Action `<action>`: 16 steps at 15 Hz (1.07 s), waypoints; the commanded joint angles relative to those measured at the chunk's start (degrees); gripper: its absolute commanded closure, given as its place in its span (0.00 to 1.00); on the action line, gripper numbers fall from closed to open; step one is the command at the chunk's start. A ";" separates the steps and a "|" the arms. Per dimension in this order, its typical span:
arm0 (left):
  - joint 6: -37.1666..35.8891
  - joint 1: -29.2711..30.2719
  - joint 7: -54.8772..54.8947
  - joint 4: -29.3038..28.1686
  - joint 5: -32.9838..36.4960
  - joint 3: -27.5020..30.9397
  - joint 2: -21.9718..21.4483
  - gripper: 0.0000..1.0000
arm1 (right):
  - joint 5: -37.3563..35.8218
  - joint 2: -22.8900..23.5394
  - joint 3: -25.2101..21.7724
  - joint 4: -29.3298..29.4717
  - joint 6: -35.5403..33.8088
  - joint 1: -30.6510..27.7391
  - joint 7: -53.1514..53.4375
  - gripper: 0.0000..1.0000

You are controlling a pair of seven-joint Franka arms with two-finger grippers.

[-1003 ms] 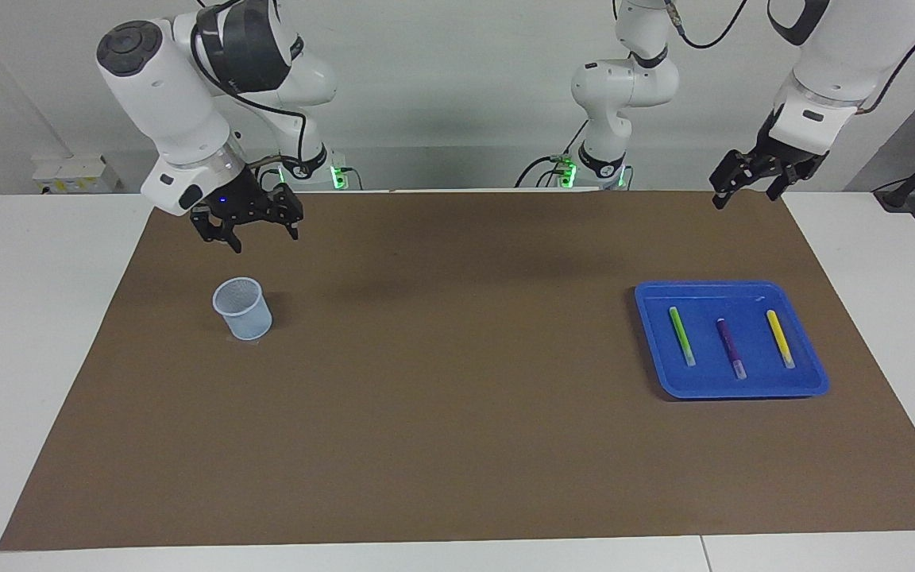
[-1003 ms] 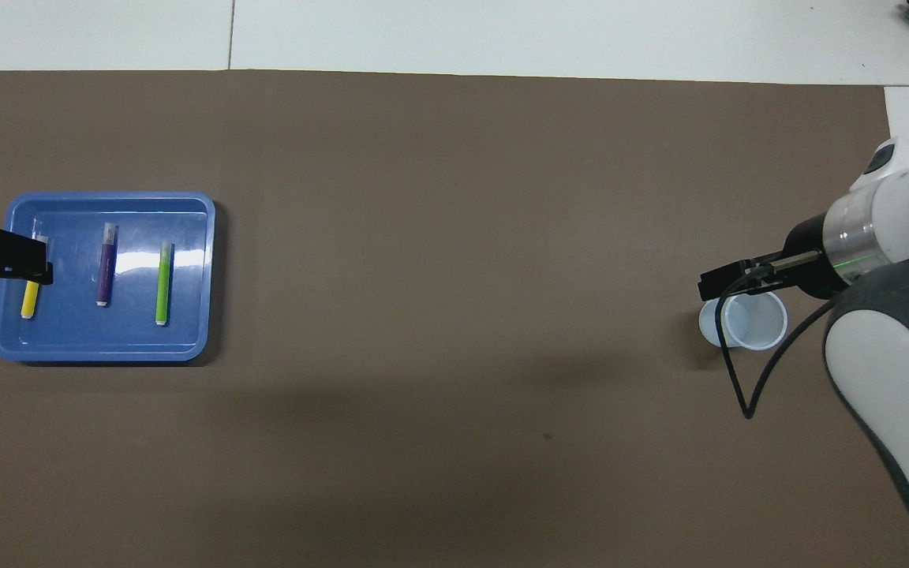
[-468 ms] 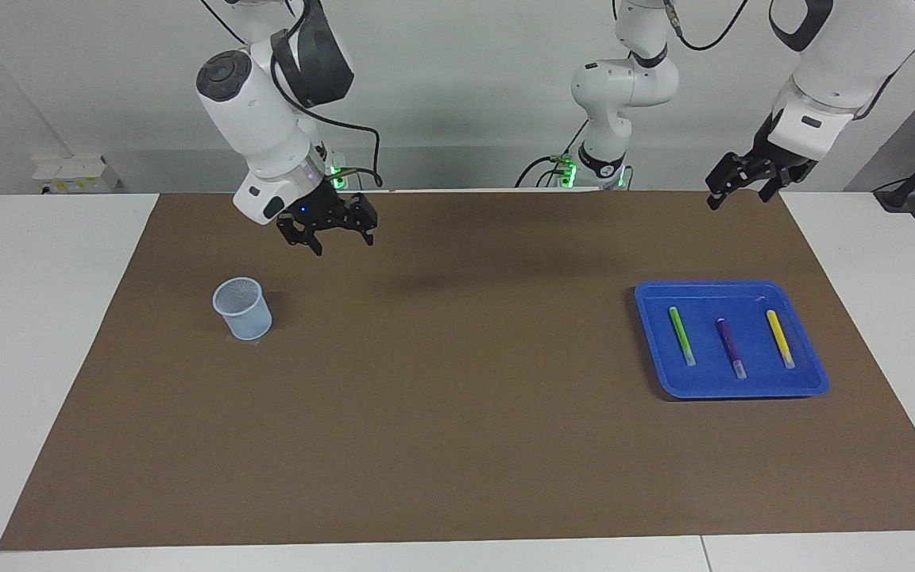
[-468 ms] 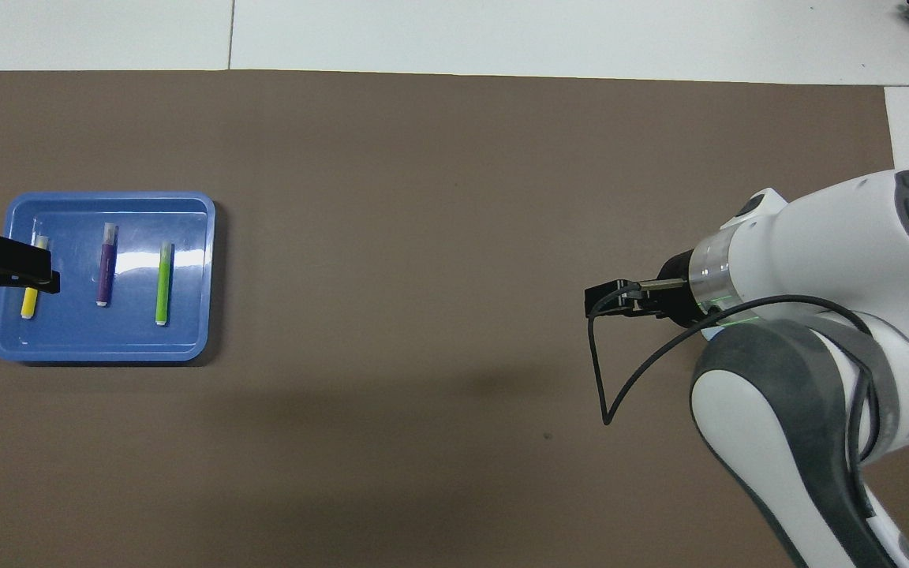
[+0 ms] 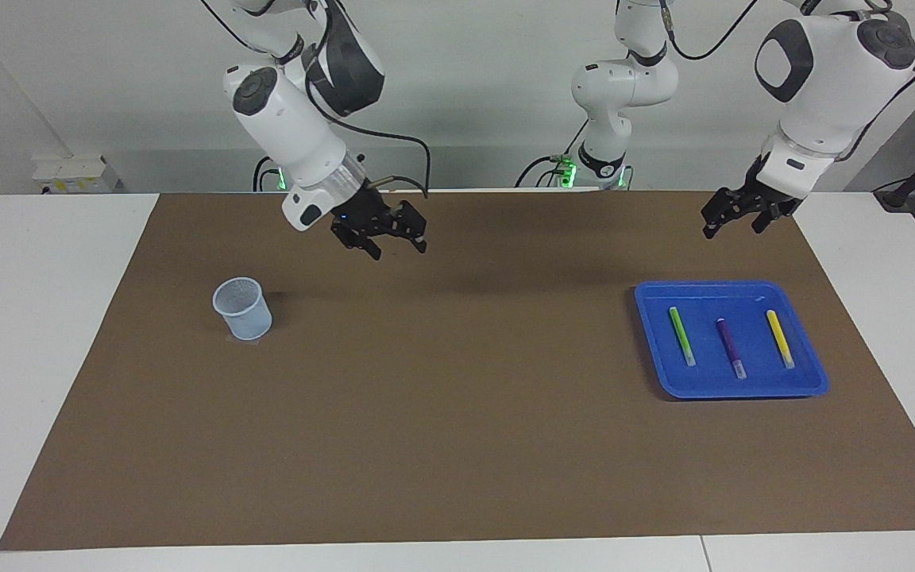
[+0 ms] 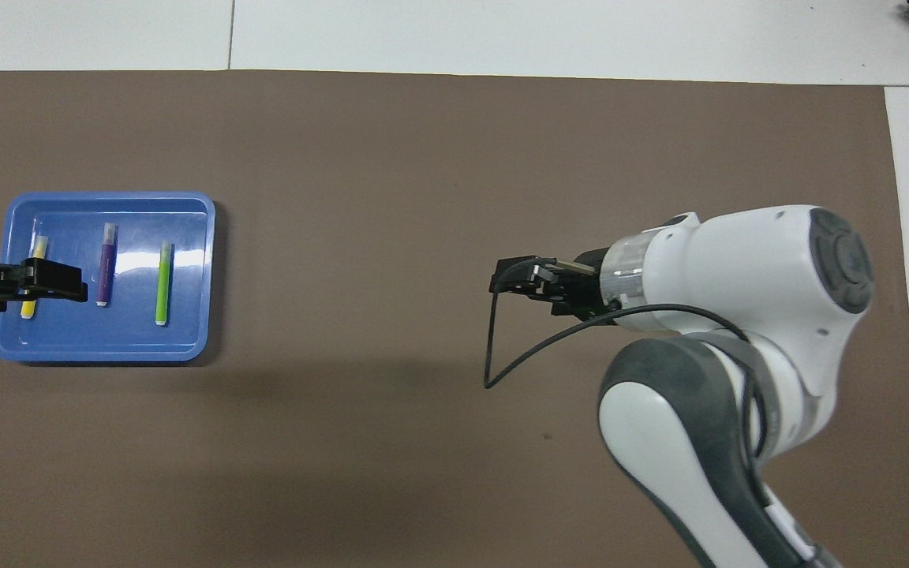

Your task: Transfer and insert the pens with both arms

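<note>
My right gripper [image 5: 395,245] hangs in the air over bare brown mat [image 5: 457,445] toward the middle of the table, fingers spread wide and holding nothing. My left gripper [image 5: 735,222] hovers high over the blue tray [image 5: 652,334], also wide open and empty. The facing view shows it well above the tray; from overhead the same gripper [image 6: 52,280] seems to cover the yellow pen [image 6: 31,285], hiding its middle. All three pens lie side by side in the tray, apart from each other: the yellow pen, the purple pen [image 5: 730,347] in the middle, and the green pen [image 5: 681,335]. The pale mesh cup [image 5: 242,308] stands upright toward my right arm's end; only the facing view shows it, since my right arm [image 6: 738,315] hides it from above.
</note>
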 commanded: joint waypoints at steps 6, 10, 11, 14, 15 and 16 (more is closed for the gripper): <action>17.23 1.31 1.90 -6.54 -1.13 -0.31 7.59 0.00 | 2.66 3.99 -0.16 -0.39 11.66 8.46 14.55 0.00; 24.37 0.96 4.61 -7.53 -1.13 -0.31 13.21 0.00 | 2.66 5.48 -0.16 -0.66 14.72 13.21 20.25 0.00; 25.51 1.13 6.01 -7.26 -1.21 -0.40 14.71 0.00 | 2.66 5.66 -0.16 -0.66 15.43 13.74 20.44 0.00; 29.91 0.52 6.38 -7.35 -1.83 -0.48 18.84 0.00 | 2.66 6.10 -0.16 -0.22 15.35 13.75 20.62 0.00; 30.87 0.43 6.29 -7.44 -1.83 -0.48 19.81 0.00 | 2.66 6.01 -0.16 -0.22 15.09 14.09 20.88 0.00; 31.75 0.00 6.21 -7.61 -2.18 -0.48 20.34 0.02 | 2.66 6.01 -0.16 -0.13 15.00 14.45 21.84 0.00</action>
